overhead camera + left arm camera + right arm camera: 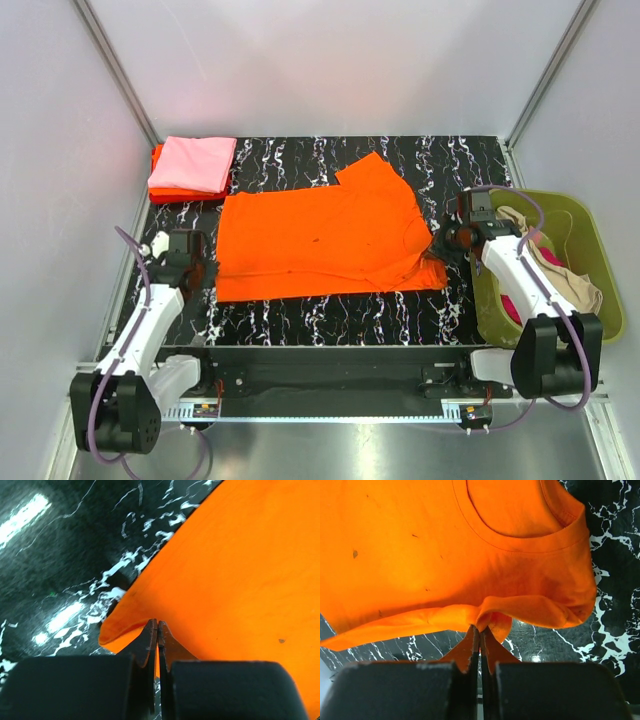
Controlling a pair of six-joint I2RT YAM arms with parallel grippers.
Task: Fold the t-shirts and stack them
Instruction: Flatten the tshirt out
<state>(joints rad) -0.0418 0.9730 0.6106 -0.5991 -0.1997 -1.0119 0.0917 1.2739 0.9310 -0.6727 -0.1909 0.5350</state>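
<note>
Bright orange t-shirt lies spread across the middle of the black marbled table. Collar faces right, hem end faces left. One sleeve points toward the far side.

Left gripper is at the shirt's near-left corner. From the left wrist view, jaws are pressed together on the cloth edge, a sliver of orange showing between them. The corner curls up off the table at the tips.

Right gripper is at the shirt's right end, just near of the collar. From the right wrist view, jaws are clamped on a bunched fold of orange cloth. This is possibly the shoulder or a tucked sleeve; the view does not settle which. Cloth sags to both sides of the pinch.

Far-left corner of the table: folded light pink t-shirt rests on top of a folded red-orange t-shirt, whose edges show beneath it.

Right of the table: olive-green basket holds a crumpled beige t-shirt and some magenta cloth below it, partly hidden by the right arm.
</note>
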